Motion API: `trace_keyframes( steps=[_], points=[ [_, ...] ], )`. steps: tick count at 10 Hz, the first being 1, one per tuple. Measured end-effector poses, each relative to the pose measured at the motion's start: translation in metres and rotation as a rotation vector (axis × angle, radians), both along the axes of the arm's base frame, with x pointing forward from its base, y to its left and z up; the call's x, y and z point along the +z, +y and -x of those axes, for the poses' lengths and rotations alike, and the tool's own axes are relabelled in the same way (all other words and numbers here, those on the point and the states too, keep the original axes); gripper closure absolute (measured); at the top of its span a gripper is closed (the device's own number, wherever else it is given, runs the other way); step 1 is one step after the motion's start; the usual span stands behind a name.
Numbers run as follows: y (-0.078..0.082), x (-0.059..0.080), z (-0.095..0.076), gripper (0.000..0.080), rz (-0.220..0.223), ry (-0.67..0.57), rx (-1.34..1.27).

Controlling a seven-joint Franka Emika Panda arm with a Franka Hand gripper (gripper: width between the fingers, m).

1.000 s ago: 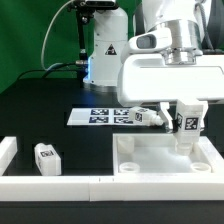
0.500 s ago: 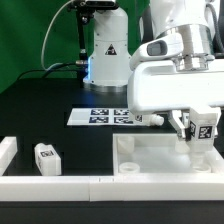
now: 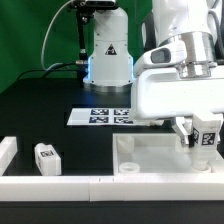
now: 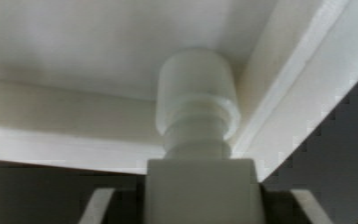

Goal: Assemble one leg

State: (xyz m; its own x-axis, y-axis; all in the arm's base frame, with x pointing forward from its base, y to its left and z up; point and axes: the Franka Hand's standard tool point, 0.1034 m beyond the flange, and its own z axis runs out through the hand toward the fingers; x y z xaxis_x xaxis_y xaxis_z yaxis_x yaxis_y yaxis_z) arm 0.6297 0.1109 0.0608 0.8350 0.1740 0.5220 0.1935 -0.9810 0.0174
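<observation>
My gripper [image 3: 204, 139] is shut on a leg [image 3: 209, 135], a stubby white peg-block with a black-and-white tag. It holds the leg over the near right corner of the white tabletop [image 3: 150, 158], at the exterior view's right. In the wrist view the leg [image 4: 202, 95] runs out from between my fingers [image 4: 101, 205], its round end close to the tabletop's inner corner [image 4: 87, 115]. Whether the end touches the tabletop cannot be told. A second leg [image 3: 45, 156] lies loose on the black table at the exterior view's left.
The marker board [image 3: 98, 116] lies flat behind the tabletop. A white rail [image 3: 50, 186] runs along the front edge with a raised end at the left. The arm's base [image 3: 105, 50] stands at the back, before a green backdrop.
My gripper has carried the leg toward the exterior view's right and toward the front, to the tabletop's near right corner. The wrist has turned a little. The loose leg has not moved.
</observation>
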Motion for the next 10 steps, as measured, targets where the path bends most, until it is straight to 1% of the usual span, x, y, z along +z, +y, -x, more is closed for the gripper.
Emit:
trace_keyframes(
  steps=[2,4,7,10],
  points=[
    [0.0005,-0.0024,0.0009,0.0515,0.0,0.0,0.001],
    [0.0003,-0.0096,0.0037,0.0515,0.003,0.007,0.002],
    [0.0005,-0.01,-0.0001,0.0515,0.004,-0.059,-0.003],
    [0.0004,-0.01,0.0,0.0515,0.007,-0.061,0.001]
  ],
)
